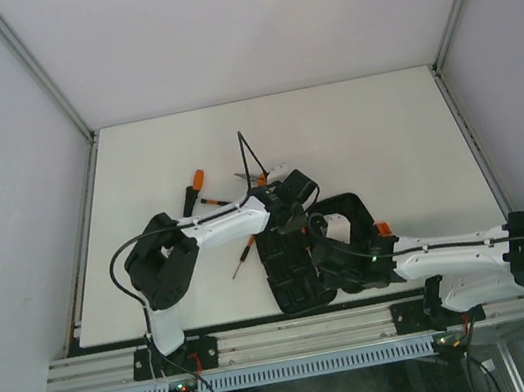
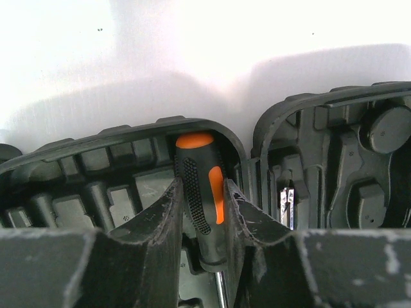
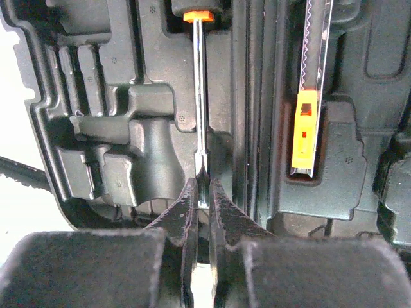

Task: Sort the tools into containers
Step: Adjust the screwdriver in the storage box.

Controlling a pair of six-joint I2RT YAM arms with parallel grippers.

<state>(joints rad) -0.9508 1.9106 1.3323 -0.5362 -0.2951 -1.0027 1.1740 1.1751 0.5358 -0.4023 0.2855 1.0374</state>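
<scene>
From above, my left arm and right arm cover most of the case, and the loose tools at its 11 o'clock have orange parts. In my left hand the screwdriver loses its shaft at 6 o'clock. My right hand hides the tip of a steel shaft, whose handle is cut off at 12 o'clock.

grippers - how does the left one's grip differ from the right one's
The left gripper clasps a thick orange-and-black screwdriver handle; the right gripper pinches the thin metal tip of a screwdriver shaft. The left gripper's jaws stand apart round the handle; the right gripper's are almost together. Both grips are inside the open case.
</scene>
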